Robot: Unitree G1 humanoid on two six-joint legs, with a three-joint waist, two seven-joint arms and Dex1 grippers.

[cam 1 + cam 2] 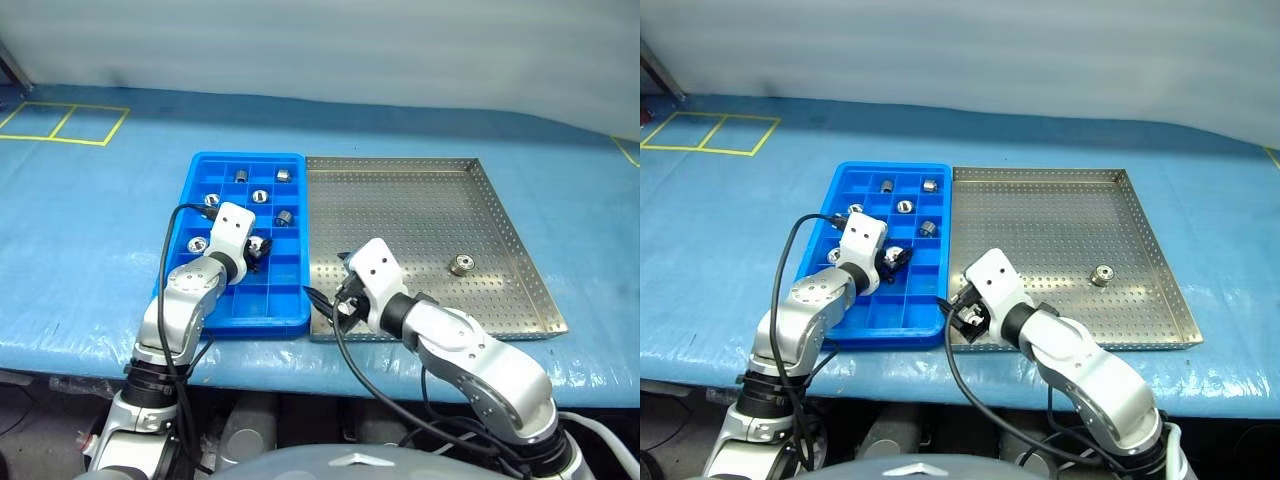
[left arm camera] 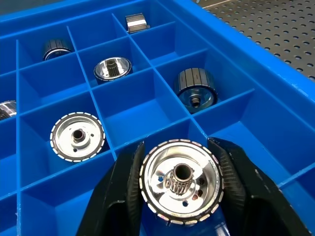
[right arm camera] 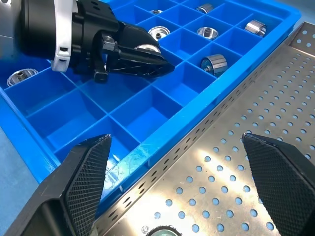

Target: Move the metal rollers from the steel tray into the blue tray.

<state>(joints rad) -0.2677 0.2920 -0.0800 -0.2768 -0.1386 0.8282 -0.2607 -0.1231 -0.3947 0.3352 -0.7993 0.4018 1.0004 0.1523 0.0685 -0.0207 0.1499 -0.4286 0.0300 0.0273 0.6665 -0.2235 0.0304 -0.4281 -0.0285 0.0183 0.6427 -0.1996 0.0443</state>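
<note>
The blue tray lies left of the steel tray, their long sides touching. Several metal rollers sit in the blue tray's compartments, among them one at the far end and one on its side. Two rollers rest on the steel tray's perforated floor. My left gripper is down in a blue tray compartment, its fingers hugging both sides of a shiny roller. My right gripper stands wide open and empty over the steel tray's near left corner.
Both trays rest on a table with a blue cover. Yellow tape squares mark the far left. Black cables hang from both wrists near the table's front edge.
</note>
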